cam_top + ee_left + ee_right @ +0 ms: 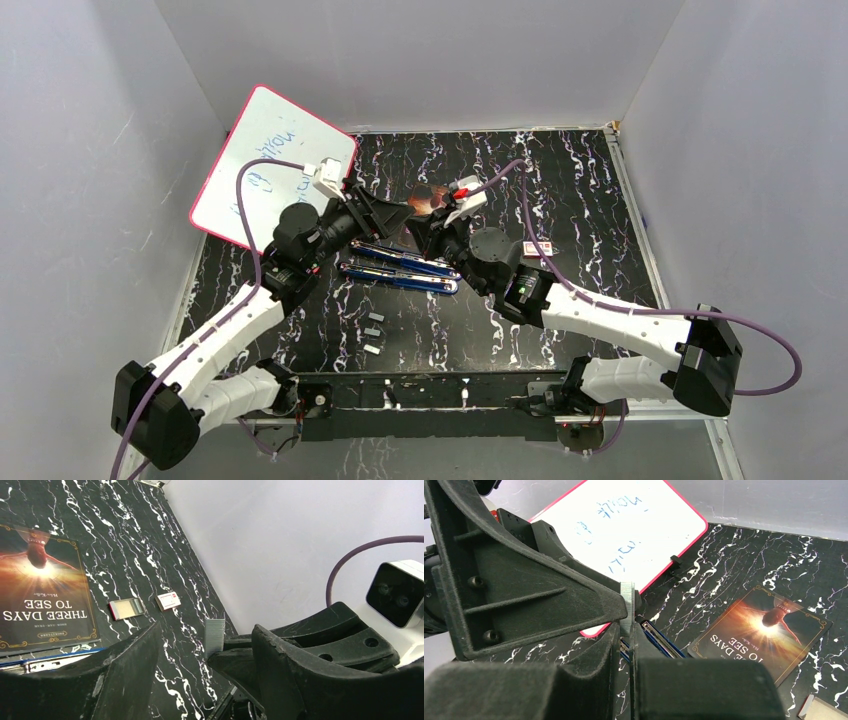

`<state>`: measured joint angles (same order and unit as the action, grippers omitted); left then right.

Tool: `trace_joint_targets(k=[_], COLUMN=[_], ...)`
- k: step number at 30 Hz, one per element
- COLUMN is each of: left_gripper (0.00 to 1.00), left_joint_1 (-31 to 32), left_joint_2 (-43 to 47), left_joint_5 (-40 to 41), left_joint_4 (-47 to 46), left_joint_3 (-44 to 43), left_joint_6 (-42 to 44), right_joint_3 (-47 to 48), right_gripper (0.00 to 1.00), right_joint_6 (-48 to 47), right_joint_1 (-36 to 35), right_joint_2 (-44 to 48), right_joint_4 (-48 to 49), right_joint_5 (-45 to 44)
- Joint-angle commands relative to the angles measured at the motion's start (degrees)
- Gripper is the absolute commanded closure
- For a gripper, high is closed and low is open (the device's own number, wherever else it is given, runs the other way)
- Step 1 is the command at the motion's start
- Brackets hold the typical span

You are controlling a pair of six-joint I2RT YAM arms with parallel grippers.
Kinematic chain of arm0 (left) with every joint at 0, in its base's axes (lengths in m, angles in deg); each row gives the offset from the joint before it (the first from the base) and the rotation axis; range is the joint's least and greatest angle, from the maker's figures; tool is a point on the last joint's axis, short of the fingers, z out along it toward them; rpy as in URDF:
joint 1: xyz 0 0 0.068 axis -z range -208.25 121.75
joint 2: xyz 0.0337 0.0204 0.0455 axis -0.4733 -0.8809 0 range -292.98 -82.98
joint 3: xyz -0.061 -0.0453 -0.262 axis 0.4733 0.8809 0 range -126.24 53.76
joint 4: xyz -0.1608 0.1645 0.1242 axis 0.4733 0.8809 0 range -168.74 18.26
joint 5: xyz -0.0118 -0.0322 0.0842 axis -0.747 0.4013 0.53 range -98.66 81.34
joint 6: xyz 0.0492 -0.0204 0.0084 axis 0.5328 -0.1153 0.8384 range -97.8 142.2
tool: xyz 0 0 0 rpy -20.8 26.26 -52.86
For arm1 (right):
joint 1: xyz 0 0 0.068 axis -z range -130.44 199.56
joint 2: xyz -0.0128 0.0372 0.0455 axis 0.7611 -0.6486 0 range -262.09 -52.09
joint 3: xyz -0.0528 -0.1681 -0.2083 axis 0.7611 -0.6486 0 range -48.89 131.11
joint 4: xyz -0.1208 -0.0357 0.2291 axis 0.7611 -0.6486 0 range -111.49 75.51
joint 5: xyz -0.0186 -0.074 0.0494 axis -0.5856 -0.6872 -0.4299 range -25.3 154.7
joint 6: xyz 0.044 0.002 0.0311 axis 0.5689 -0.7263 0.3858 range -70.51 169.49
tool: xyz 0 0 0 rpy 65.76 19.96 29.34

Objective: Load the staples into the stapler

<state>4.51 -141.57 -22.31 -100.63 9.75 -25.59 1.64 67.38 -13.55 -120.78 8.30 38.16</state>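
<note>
The blue stapler (400, 268) lies opened flat mid-table, its metal channel showing in the right wrist view (659, 642). My right gripper (628, 630) is shut on a short silvery strip of staples (627, 605), held upright above the stapler's middle. My left gripper (207, 630) is open, its black fingers (125, 675) standing on either side of that strip (214, 637) and of the right fingertips, apart from both. From above, the two grippers meet tip to tip (410, 218). Three more loose staples strips (374, 333) lie nearer the arm bases.
A book (432, 195) lies just behind the grippers (764, 630). A pink-edged whiteboard (265, 165) leans at the back left. A small red-and-white box (168, 600) and its open sleeve (126, 608) lie right of the stapler. Walls enclose the table.
</note>
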Motion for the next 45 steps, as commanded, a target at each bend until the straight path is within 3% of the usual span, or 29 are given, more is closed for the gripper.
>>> trace_joint_targets(k=[1, 15, 17, 20, 22, 24, 27, 31, 35, 37, 40, 45], left_gripper=[0.4, 0.91, 1.0, 1.0, 1.0, 1.0, 1.0, 1.0, 1.0, 1.0, 1.0, 1.0], left_joint_1=[0.25, 0.38, 0.47, 0.44, 0.39, 0.41, 0.37, 0.31, 0.61, 2.45, 7.85, 14.98], left_joint_2=[-0.04, -2.46, -2.62, -2.52, -2.35, -2.12, -1.74, -1.53, -2.1, -3.79, -6.2, -10.26], left_joint_5=[1.23, -2.56, -2.77, -2.49, -2.3, -1.57, -0.95, -5.72, -19.53, -25.13, -23.1, -16.31], left_joint_4=[-1.28, -3.63, -3.12, -1.5, 1.16, 5.6, 11.87, 18.77, 23.36, 31.52, 39.36, 44.31], left_joint_3=[-2.58, -3.51, -3.79, -4.39, -5.36, -7.2, -9.59, -9.99, -6.11, -6.04, -5.66, -4.75], left_joint_6=[0.5, -0.67, -0.72, 0.52, 3.0, 8.08, 16.91, 31.02, 47.88, 59.48, 70.28, 79.44], right_joint_3=[2.91, 2.77, 2.53, 1.95, 1.0, -0.33, -3.58, -9.03, -8.33, -6.1, -4.18, -6.94], right_gripper=[0.96, 0.95, 0.88, 0.61, 0.5, 0.36, 0.27, 0.25, 0.25, 0.25, 0.24, 0.24], right_joint_6=[0.7, 0.26, 0.14, -0.9, -2.07, -3.75, -5.24, -7.43, -7.03, -6.92, -7.34, -5.98], right_joint_1=[-0.08, -0.08, -0.08, -0.02, -0.06, -0.08, -0.02, -0.08, -0.08, -0.06, -0.08, -0.08], right_joint_2=[0.92, 0.9, 1.19, 2.23, 3.95, 6.76, 13.81, 23.05, 25.39, 24.55, 24.31, 27.75], right_joint_4=[1.66, 1.67, 1.62, 1.09, -0.61, -3.04, -6.98, -8.3, -14.8, -19.61, -21.56, -18.83], right_joint_5=[0.72, -0.11, -0.3, 0.43, 0.77, 1.88, 1.99, -3.21, -16.51, -20.71, -22.52, -23.6])
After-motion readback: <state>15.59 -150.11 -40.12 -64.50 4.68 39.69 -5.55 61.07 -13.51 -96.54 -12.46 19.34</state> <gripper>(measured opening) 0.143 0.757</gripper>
